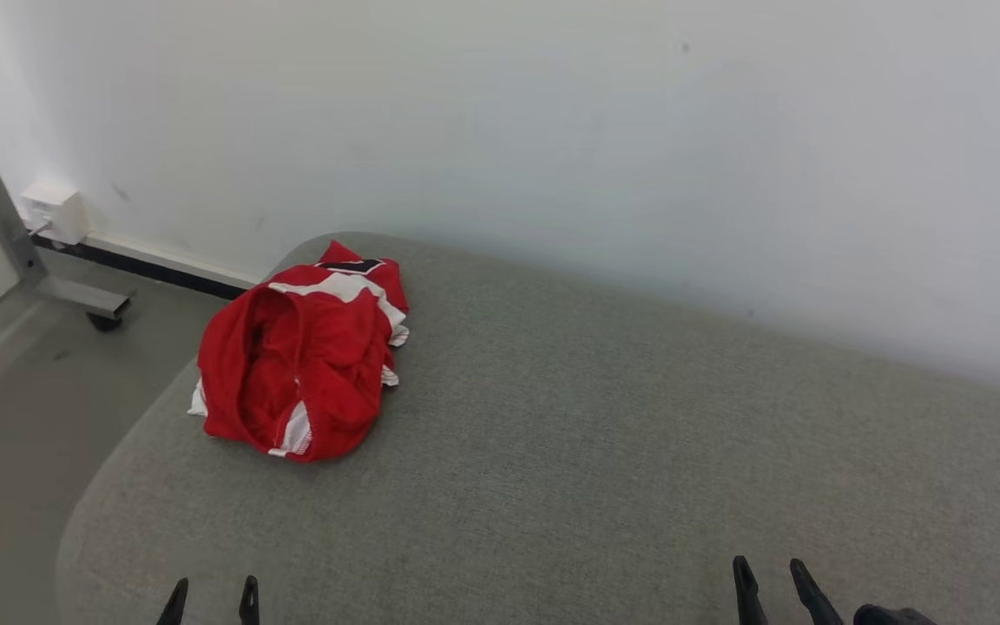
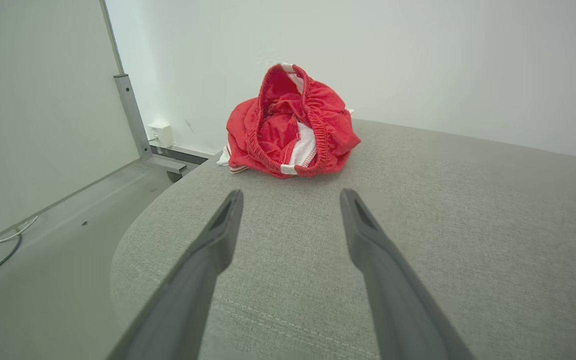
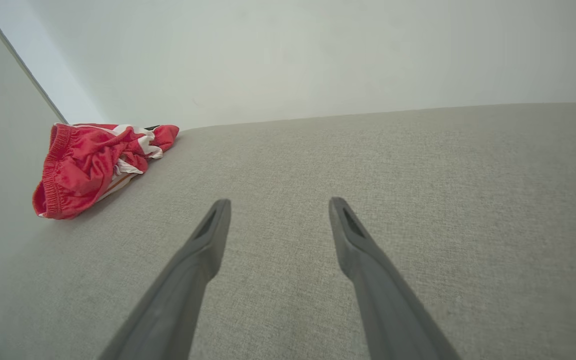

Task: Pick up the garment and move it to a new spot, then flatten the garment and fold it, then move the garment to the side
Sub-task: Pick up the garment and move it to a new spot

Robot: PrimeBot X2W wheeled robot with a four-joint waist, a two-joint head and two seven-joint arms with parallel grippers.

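Two claws low in the head view, left gripper and right gripper, fingers spread apart on both, nothing between them, nothing held. Red-and-white garment crumpled in a heap at the far left corner of the grey cushion, close to the wall and near the cushion's rounded left edge, not flattened, not folded. Key relation: heap ahead of the left gripper, well apart from both claws, and far off to the left of the right gripper across bare fabric. Left arm clearly nearer, so probably the first reach from there; task at its very start by the look of it. Long axis of the heap roughly from the wall toward the robot, near end leaning a bit left. Left wrist view: garment dead centre beyond the parted fingers, gathered elastic waistband gaping toward the camera, white inner panel plain here, only a vague opening from the head view. Right wrist view: same garment side-on at far left, low and flattish, waistband nearest, dark patch at the far tip. Off-cushion in head view: metal frame leg and white box at the wall foot, likely no obstacle.
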